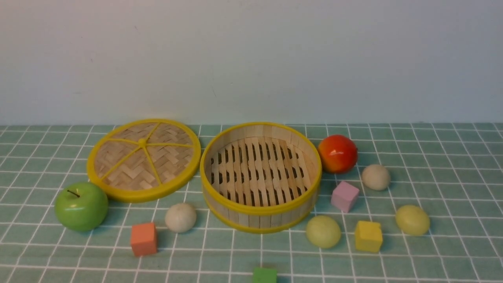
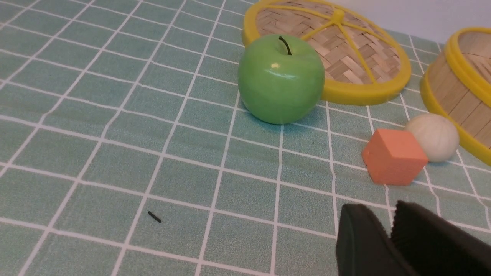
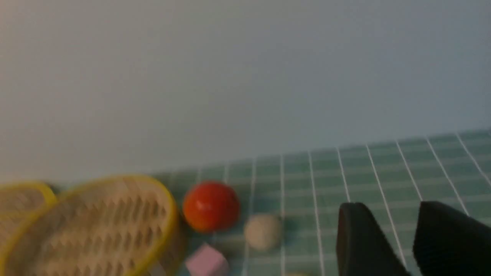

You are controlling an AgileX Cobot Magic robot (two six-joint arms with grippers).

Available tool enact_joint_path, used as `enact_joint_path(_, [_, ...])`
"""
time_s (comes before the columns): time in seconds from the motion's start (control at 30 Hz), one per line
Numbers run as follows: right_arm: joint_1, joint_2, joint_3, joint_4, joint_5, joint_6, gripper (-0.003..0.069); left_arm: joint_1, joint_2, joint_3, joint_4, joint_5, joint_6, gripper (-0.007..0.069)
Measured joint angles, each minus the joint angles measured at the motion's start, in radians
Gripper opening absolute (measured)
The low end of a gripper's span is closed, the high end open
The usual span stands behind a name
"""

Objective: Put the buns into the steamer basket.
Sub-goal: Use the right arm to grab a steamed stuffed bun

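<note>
- Closest to the camera is a green block (image 1: 264, 275), in front of the steamer basket (image 1: 259, 217) and cut off by the frame edge. It is not part of your job.
- All four buns lie on the tabletop (image 1: 452, 255), outside the basket. The basket stands upright, mouth up, with nothing in it.
- One beige bun (image 1: 180, 217) sits just beside the basket's front-left wall, and a second beige bun (image 1: 375, 177) lies to its right, near the red fruit (image 1: 337, 153).
- One yellow-green bun (image 1: 323, 231) sits by the front-right wall, and another yellow-green bun (image 1: 412, 219) lies farther right, past the yellow block (image 1: 368, 236).
- Your left hand (image 2: 390, 218) is front-left of the basket, low, with fingers slightly parted and empty. Your right hand (image 3: 393, 209) is off to the basket's right, with fingers clearly apart and empty.
- No bun has been picked up yet. The front-left beige bun looks like your left hand's first target.
- Come down on it from above. Turn the fingers so neither lands on the orange block (image 1: 143, 238) or the basket wall, and close gently.
- The buns are rounded domes, flat side down, with no real long axis. The yellow-green ones look slightly wider than tall.
</note>
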Motion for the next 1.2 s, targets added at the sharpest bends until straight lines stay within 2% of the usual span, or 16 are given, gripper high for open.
enact_joint_path(0.13, [0.000, 0.191, -0.002, -0.026, -0.016, -0.021, 0.0240, 0.000, 0.000, 0.000, 0.000, 0.000, 0.000, 0.0153])
enact_joint_path(0.3, [0.000, 0.412, -0.069, 0.004, -0.021, -0.024, 0.0240, 0.000, 0.000, 0.000, 0.000, 0.000, 0.000, 0.0158])
enact_joint_path(0.53, [0.000, 0.738, -0.338, 0.021, 0.252, -0.053, 0.0240, 0.000, 0.000, 0.000, 0.000, 0.000, 0.000, 0.0165])
enact_joint_path(0.7, [0.000, 0.930, -0.446, 0.092, 0.334, -0.075, 0.0240, 0.000, 0.000, 0.000, 0.000, 0.000, 0.000, 0.0165])
enact_joint_path(0.87, [0.000, 1.029, -0.471, 0.171, 0.319, -0.122, 0.0240, 0.000, 0.000, 0.000, 0.000, 0.000, 0.000, 0.0174])
enact_joint_path(1.2, [0.000, 1.091, -0.472, 0.245, 0.248, -0.129, 0.0240, 0.000, 0.000, 0.000, 0.000, 0.000, 0.000, 0.0185])
